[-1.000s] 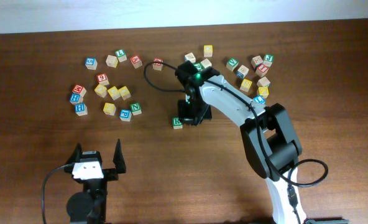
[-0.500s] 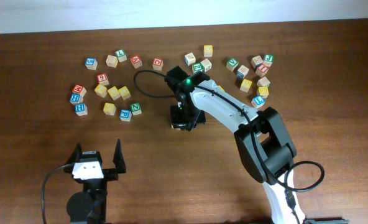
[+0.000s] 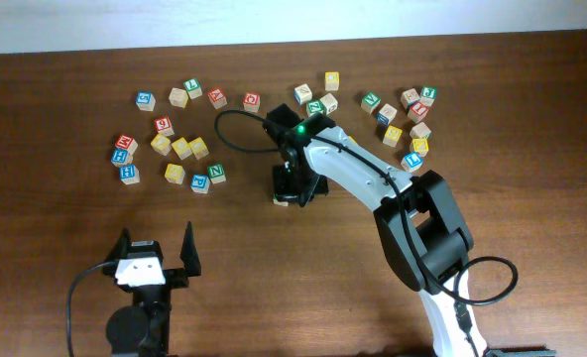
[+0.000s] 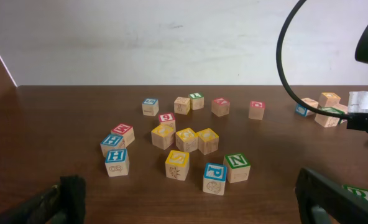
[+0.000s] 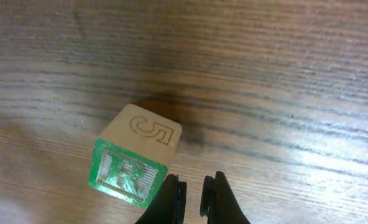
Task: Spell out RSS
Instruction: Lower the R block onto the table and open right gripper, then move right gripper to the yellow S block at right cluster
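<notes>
Although the right gripper (image 5: 191, 186) was pinched fully closed, it had hold of nothing. The small wooden cube with the green-bordered white R face (image 5: 134, 165) sat on the table just to the left of the fingertips, and whether the nearer finger touched its corner could not be told. From overhead the gripper covered most of that cube, near the middle of the dark brown wooden tabletop (image 3: 531, 218).

Such a cube was probably light, rigid and hard to damage, with smooth flat faces that could slip or twist if caught by a corner. It sat turned at an angle to the fingers, so a sound hold would likely mean opening them and squaring up on two opposite side faces.

The left gripper (image 3: 157, 246) rested at the near edge, spread wide and empty. The yellow-faced wooden cubes (image 4: 186, 138) lay in loose clusters further back, their letters too small to read. The grained top had bare room in front of the clusters, and a white wall (image 4: 171, 37) stood behind.
</notes>
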Controlling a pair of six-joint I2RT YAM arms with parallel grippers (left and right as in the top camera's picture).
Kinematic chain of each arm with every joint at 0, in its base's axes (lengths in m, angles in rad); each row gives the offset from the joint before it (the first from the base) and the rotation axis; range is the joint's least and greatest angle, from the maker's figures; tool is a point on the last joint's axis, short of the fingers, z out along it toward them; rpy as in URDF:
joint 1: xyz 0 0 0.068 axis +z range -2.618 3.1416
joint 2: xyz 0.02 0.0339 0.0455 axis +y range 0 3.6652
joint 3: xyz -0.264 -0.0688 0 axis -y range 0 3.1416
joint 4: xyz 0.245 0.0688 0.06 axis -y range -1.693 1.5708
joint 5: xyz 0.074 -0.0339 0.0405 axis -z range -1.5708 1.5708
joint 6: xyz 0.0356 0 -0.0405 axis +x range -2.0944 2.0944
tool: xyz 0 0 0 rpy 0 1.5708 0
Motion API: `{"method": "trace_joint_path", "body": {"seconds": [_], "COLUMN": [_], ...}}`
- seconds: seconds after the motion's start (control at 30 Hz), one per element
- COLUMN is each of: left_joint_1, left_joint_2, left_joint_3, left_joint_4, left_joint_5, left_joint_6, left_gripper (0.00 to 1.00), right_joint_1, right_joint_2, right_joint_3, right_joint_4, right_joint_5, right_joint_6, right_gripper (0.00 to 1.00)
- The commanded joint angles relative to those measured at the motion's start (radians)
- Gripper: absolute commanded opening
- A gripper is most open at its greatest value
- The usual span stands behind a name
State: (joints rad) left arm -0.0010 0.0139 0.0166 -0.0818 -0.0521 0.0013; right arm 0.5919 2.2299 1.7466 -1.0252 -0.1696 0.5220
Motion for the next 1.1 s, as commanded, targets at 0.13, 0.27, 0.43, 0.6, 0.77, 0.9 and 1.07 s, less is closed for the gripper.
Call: {"method": "trace_joint_path", "body": {"seconds": [0.13,0.27,0.43,0.6,0.77,0.9,1.07], "left_joint_1": [-0.005,-0.005,-0.005,-0.005,-0.005,-0.005,-0.005], "left_joint_2": [-0.007,-0.007,-0.007,-0.007,-0.007,-0.007,-0.007], "left_joint_3": [-0.008,-0.008,-0.008,-0.008,-0.008,-0.008,-0.008], "left_joint_4": [0.002,0.002,0.002,0.002,0.002,0.002,0.002], "left_joint_5": [0.011,0.011,0.011,0.011,0.011,0.011,0.011], "left_joint_6": [0.015,0.014,0.014,0.015,0.014,0.015,0.014], "left_gripper": [0.99,0.99,0.99,0.99,0.99,0.99,0.99], "right_joint_1": [-0.003,-0.003,-0.003,-0.006,-0.034,-0.072,-0.151], "right_joint_2": [-0.011,-0.011,-0.011,-0.012,-0.012,-0.013,-0.013], "right_joint_3": [0.004,0.004,0.004,0.006,0.072,0.181,0.316], "right_joint_4": [0.023,0.023,0.023,0.019,-0.039,-0.131,-0.264], "right_joint_5": [0.032,0.032,0.032,0.036,0.051,0.051,0.091], "right_joint_6": [0.006,0.006,0.006,0.007,0.006,-0.038,-0.081], "right_gripper": [0.06,0.06,0.05,0.04,0.04,0.09,0.27]}}
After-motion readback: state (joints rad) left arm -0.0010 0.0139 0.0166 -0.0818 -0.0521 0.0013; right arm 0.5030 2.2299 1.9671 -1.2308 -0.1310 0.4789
